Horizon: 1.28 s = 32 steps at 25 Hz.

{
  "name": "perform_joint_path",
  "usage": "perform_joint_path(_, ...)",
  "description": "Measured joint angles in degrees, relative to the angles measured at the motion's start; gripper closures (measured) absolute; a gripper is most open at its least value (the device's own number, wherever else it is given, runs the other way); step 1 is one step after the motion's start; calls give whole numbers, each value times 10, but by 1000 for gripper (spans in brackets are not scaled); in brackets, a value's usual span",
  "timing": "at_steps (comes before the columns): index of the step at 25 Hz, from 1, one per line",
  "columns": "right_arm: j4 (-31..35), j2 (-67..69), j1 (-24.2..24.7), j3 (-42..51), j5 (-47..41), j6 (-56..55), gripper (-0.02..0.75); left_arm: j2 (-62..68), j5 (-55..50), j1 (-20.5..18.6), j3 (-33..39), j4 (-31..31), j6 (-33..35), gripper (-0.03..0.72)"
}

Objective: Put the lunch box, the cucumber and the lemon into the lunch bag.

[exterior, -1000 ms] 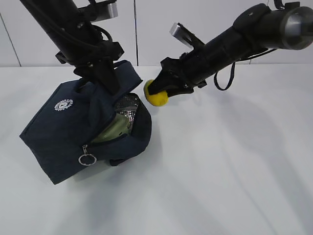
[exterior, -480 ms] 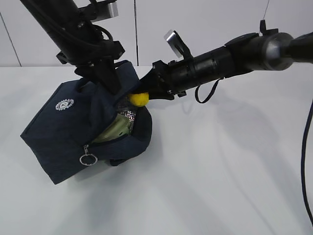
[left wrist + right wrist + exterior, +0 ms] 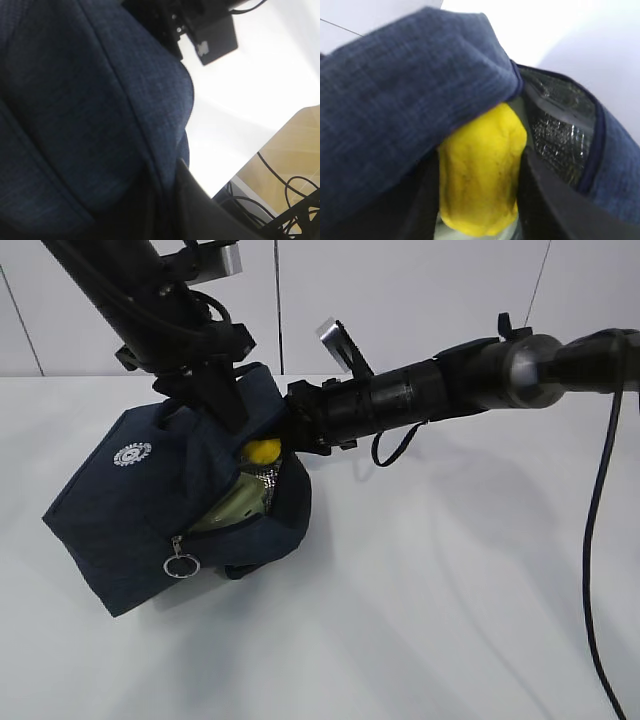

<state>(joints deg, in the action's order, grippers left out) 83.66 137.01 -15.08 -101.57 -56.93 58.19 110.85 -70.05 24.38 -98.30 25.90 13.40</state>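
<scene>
The navy lunch bag (image 3: 140, 510) stands tilted on the white table, its mouth held up by my left gripper (image 3: 215, 390), which is shut on the bag's fabric (image 3: 100, 115). Inside the silver-lined opening shows the pale green lid of the lunch box (image 3: 235, 505). My right gripper (image 3: 268, 445) is shut on the yellow lemon (image 3: 263, 451) and has it just inside the bag's mouth. In the right wrist view the lemon (image 3: 482, 170) sits between the dark fingers, under a fold of the lunch bag (image 3: 410, 100). The cucumber is out of view.
The bag's zipper ring pull (image 3: 178, 565) hangs at its front. A black cable (image 3: 600, 570) from the right arm drops along the right side. Bare white table (image 3: 450, 590) lies to the right of the bag.
My right gripper has moved left with the lemon, from beside the bag into its open mouth. The left gripper and the bag have stayed put.
</scene>
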Motion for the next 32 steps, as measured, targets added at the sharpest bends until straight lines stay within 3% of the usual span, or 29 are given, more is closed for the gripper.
perform_joint_path(14, -11, 0, -6, 0, 40, 37, 406, 0, 0, 0, 0, 0, 0, 682)
perform_joint_path(32, -25, 0, -6, 0, 31, 52, 285, 0, 0, 0, 0, 0, 0, 682)
